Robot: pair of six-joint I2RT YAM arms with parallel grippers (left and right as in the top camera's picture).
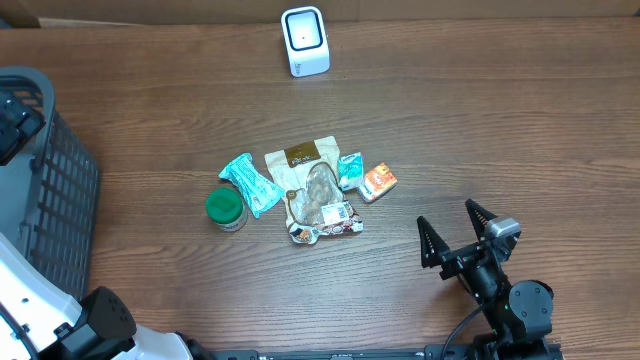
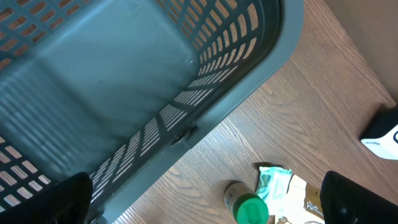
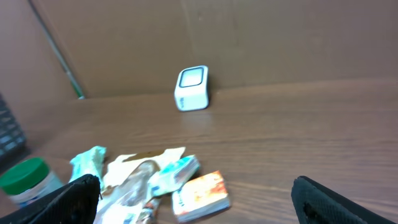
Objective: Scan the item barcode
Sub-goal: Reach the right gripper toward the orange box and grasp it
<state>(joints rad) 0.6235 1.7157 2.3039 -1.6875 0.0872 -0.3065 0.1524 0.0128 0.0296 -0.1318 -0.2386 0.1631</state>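
Presently left arm idle, right arm moving, nothing in hand.

Right gripper (image 1: 444, 211): fingers (image 1: 428, 243) spread to their widest, bare table (image 1: 520, 120) between them, gripping nothing. Pile of items sits forward of the fingertips and off toward the left-hand finger, apart from both. Nearest the fingers is the orange box (image 1: 378, 181); just beyond it the small teal packet (image 1: 350, 170), touching or nearly touching it. Tan pouch (image 1: 318, 192) next, lying flat with a label at its near end. Further out on the same side is the teal wrapper (image 1: 250, 183), then the green-lidded jar (image 1: 225, 208), upright, just beside the wrapper. White scanner (image 1: 305, 40) stands well beyond the pile, far ahead of the fingertips, roughly centred between them in the right wrist view, window facing back toward the fingers.

Left gripper (image 2: 205, 186): fingers (image 2: 68, 199) likewise wide apart, holding nothing. Grey slatted basket (image 2: 155, 93) fills most of the space ahead of them. Jar and wrapper show low between the fingers, closer to the right-hand one; scanner is at the far edge past that finger.
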